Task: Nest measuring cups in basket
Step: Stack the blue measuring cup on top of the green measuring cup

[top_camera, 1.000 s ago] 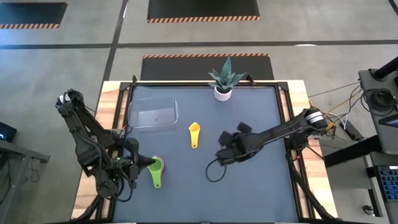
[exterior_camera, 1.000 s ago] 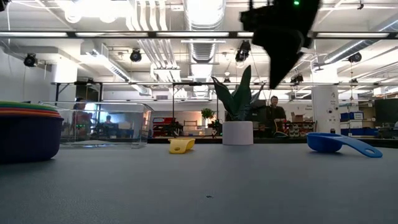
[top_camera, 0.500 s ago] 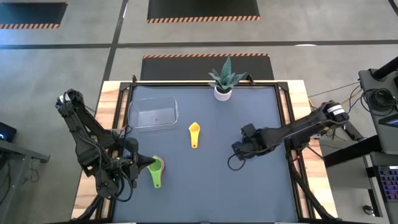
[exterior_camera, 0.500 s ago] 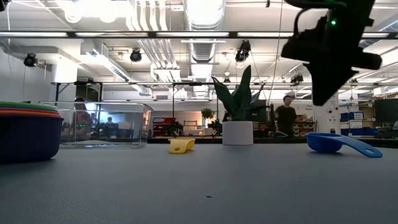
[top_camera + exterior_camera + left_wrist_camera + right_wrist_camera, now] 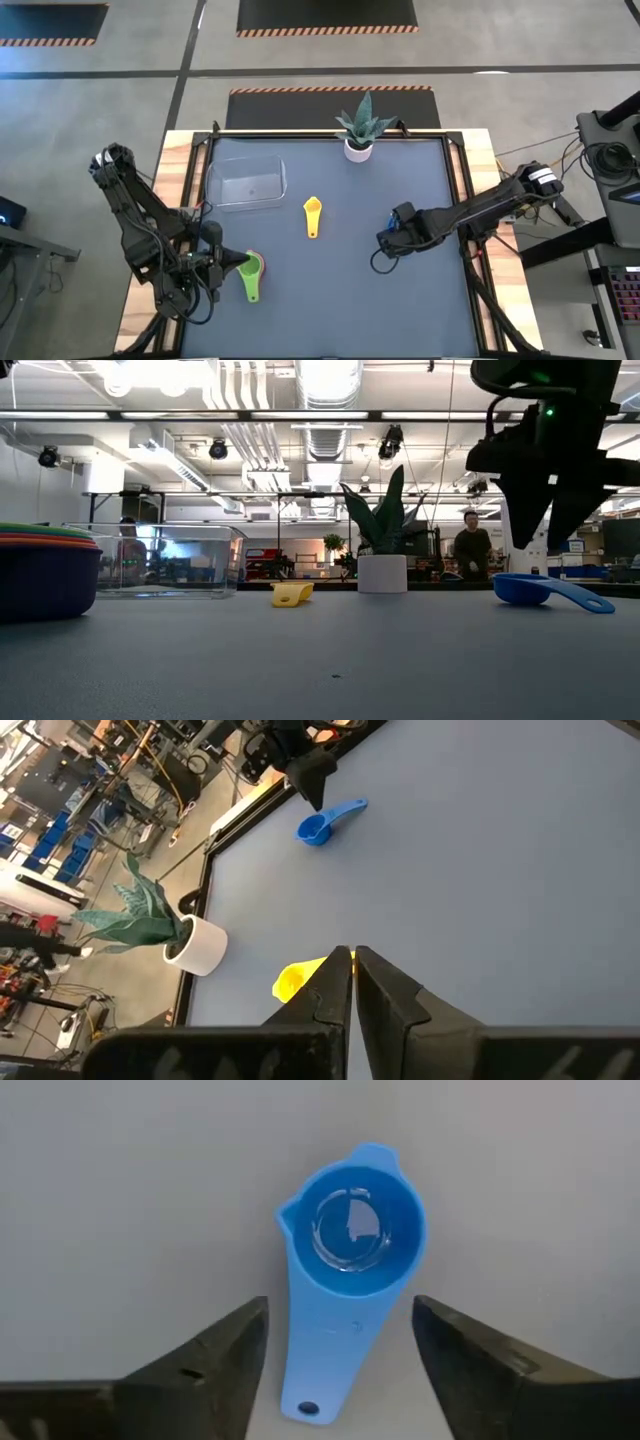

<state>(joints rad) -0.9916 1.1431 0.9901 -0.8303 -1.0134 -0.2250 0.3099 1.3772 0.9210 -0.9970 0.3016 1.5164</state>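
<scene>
The right gripper (image 5: 340, 1370) hangs with jaws wide apart over the small blue plastic measuring cup (image 5: 345, 1275), at 3 o'clock on the dark grey table (image 5: 400, 310). The left gripper (image 5: 232, 265), jaws together, sits at 8 o'clock by the stacked cups (image 5: 251, 268). The clear plastic basket (image 5: 246, 184) lies at 10 o'clock. In the workshop behind, a person (image 5: 473, 550) stands.

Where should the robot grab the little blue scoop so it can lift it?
Probably by the flat handle of the blue scoop, coming straight down from above. The scoop lies alone on the table, and the right gripper hangs over it with open fingers either side of the narrow handle. The round bowl looks wider.
</scene>
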